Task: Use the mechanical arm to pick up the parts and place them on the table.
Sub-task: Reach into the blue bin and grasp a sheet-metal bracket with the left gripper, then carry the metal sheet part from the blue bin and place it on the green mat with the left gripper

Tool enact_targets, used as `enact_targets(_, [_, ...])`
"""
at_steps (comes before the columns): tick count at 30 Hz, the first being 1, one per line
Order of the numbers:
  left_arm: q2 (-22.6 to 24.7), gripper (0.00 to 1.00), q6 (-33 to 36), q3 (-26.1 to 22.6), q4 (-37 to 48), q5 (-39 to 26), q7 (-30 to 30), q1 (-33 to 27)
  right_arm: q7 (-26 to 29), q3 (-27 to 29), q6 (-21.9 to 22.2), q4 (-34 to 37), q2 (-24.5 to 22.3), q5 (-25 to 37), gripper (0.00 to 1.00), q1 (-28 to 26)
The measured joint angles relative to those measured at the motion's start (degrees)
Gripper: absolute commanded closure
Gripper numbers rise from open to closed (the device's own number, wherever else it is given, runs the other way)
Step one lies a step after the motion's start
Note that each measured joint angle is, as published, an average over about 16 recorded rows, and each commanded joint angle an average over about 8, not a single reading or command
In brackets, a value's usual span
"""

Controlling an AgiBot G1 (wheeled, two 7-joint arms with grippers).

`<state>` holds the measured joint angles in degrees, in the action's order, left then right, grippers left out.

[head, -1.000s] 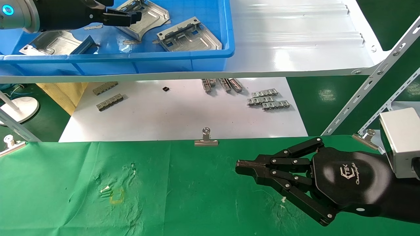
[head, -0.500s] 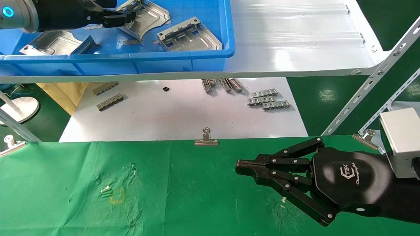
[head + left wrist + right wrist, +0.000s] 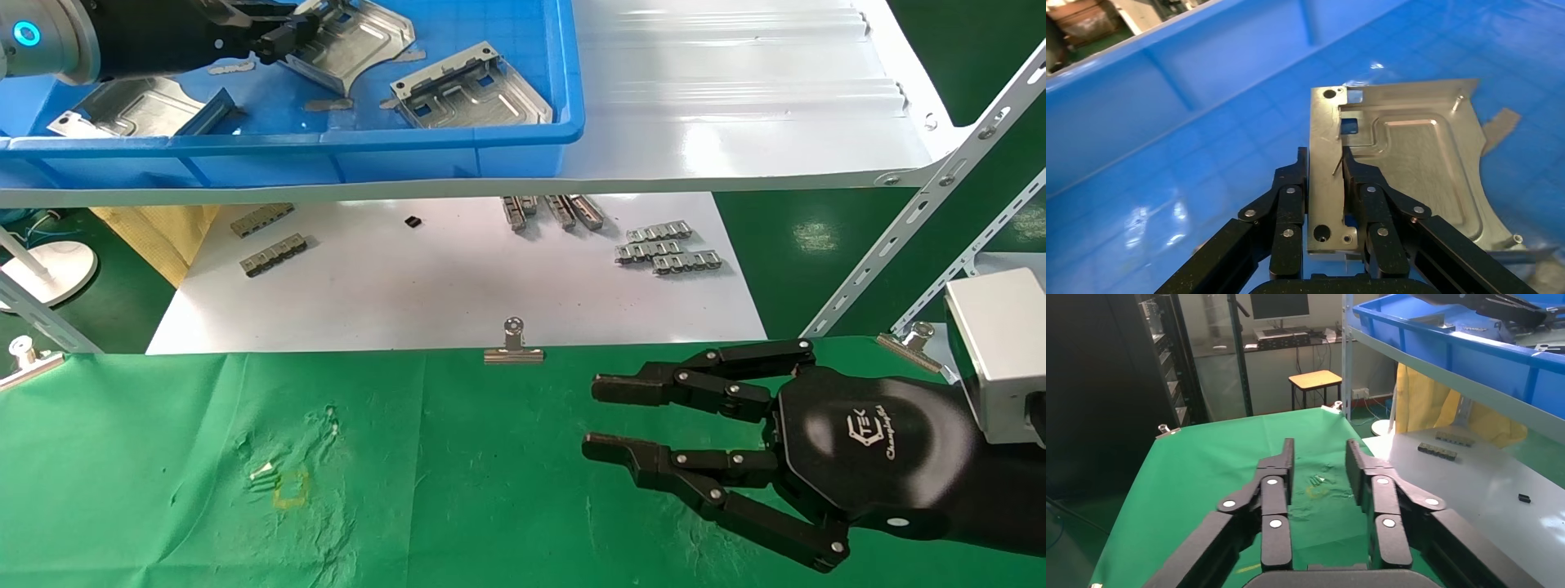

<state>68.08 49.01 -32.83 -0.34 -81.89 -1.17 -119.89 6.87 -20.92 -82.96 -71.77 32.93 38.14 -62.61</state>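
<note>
Left gripper (image 3: 286, 37): mine, reached into the blue bin (image 3: 458, 143) on the white shelf (image 3: 735, 106), at the bin's left part in the head view.
Left gripper state: pinching a part. In the left wrist view my fingertips (image 3: 1298, 174) sit on either side of the plate's folded, slotted edge, pads touching the metal.
Held part (image 3: 1407, 159): silver stamped plate with raised grooves; its concave edge faces away from my fingers. In the head view (image 3: 347, 41) it is tilted. I cannot tell whether its far edge touches the bin floor.
Other parts in bin: one plate (image 3: 470, 90) lies flat toward the bin's right end, apart from the held one; another (image 3: 139, 106) lies at the left, below my left arm in the head view.
Right gripper (image 3: 601, 416): mine, above the table (image 3: 163, 490), on its right side, palm with white logo facing up.
Right gripper state: fingers spread, a clear gap between the two rows, nothing between them; the right wrist view shows the same gap (image 3: 1318, 471).
Table: green cloth, wrinkled, with a small yellow square mark (image 3: 290, 488) left of centre. No part lies on it.
White board (image 3: 458, 286): beyond the table's far edge, carrying small grey strip pieces (image 3: 666, 249).
Clip (image 3: 513, 347): on the table's far edge.
</note>
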Motion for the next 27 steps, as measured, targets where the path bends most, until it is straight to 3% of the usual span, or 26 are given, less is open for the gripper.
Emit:
enact_targets(14, [-1.04,1.00,2.57,1.53,-1.21,2.24,1.68,-0.49,0.00,0.00,0.00,0.00,0.00,0.00,0.00,0.00])
enact_targets(21, [-3.25,1.00,11.22,2.84,-2.58,4.30,3.69,-1.04,0.00,0.00,0.00,0.00,0.00,0.00,0.00,0.00])
enact_targets(27, [-6.57,1.00,23.72,4.18,-3.82,6.61,5.72,-1.10,0.00,-0.01,0.00,0.00,0.00,0.00,0.00,0.00])
